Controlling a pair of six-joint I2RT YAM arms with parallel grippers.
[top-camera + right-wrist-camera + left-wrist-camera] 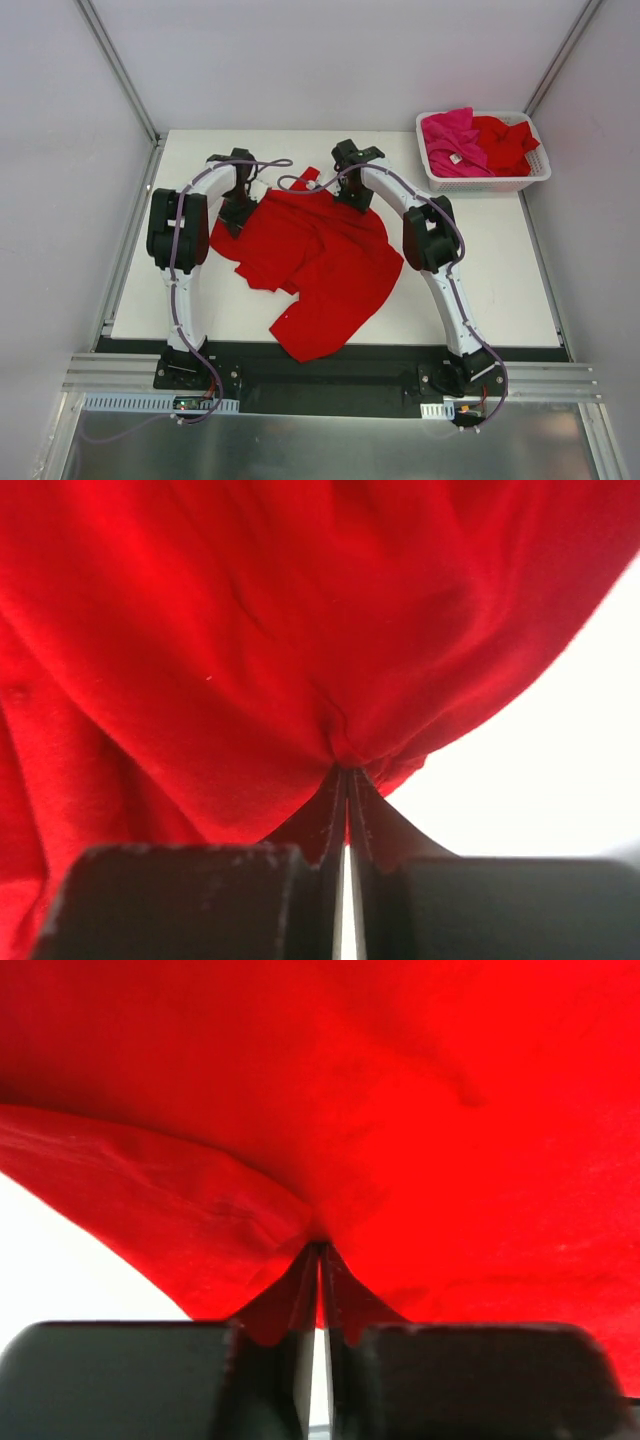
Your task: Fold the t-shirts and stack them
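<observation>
White table [500, 280], crumpled red t-shirt [325, 260], both jaws pinched shut on its cloth

On table [500, 290], middle: one shirt [320, 260], spread loose from far centre toward near edge, with near end lapping over that edge. At far-left corner of shirt: left gripper [237, 215], cloth nipped between jaws. At far edge of shirt, right of that: right gripper [352, 195], likewise nipped onto cloth. Far-right corner of table: basket [480, 184], well apart from spread shirt, to its right and farther back. In basket: two more shirts side by side, left shirt [452, 140] touching right shirt [505, 140], both heaped above rim.
</observation>
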